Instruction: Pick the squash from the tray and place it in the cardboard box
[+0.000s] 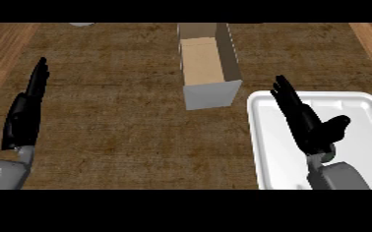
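While both hands stay unmarked, right hand (309, 125) open over tray (256, 128), left hand (25, 110) open, cardboard box (210, 94) unlabelled

a brown counter top (109, 103) with a pale object (81, 24) at its far edge.

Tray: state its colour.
White; the tray shows best in the head view, at the lower right.

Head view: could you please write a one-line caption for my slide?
Right hand open above the white tray, open cardboard box beside it, left hand open at the edge.
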Tool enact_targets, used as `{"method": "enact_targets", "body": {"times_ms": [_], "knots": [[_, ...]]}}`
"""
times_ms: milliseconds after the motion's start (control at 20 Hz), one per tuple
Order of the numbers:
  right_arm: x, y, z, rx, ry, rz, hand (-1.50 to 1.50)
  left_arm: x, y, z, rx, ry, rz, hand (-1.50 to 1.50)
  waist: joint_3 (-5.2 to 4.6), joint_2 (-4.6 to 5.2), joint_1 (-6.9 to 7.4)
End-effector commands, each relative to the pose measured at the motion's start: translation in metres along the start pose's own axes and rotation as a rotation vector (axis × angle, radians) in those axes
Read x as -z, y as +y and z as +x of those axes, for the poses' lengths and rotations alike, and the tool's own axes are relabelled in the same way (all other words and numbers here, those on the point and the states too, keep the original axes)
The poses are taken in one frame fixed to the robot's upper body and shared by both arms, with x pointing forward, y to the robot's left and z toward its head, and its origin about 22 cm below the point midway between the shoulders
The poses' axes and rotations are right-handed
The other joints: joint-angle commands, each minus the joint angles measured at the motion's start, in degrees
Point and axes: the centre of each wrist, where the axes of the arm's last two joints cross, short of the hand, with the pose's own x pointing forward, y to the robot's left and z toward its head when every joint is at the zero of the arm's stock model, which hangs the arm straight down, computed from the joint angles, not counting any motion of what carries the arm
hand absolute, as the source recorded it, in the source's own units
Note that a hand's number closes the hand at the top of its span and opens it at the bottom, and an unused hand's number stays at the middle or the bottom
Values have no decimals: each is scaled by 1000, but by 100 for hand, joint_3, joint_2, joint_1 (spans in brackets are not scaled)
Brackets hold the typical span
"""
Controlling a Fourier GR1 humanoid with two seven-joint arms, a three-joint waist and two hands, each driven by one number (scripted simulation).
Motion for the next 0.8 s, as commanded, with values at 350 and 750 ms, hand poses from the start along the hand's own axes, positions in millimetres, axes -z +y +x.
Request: {"method": "enact_targets", "body": {"times_ms": [350,750], "knots": [[-126,-179,-22,-396,144,-924,150,-19,-35,5,-437,198,-7,0,-121,-98,-784],[-205,-180,-10,-593,-47,-933,-150,-31,-40,23,-530,185,-95,0,-89,-87,-183]]}}
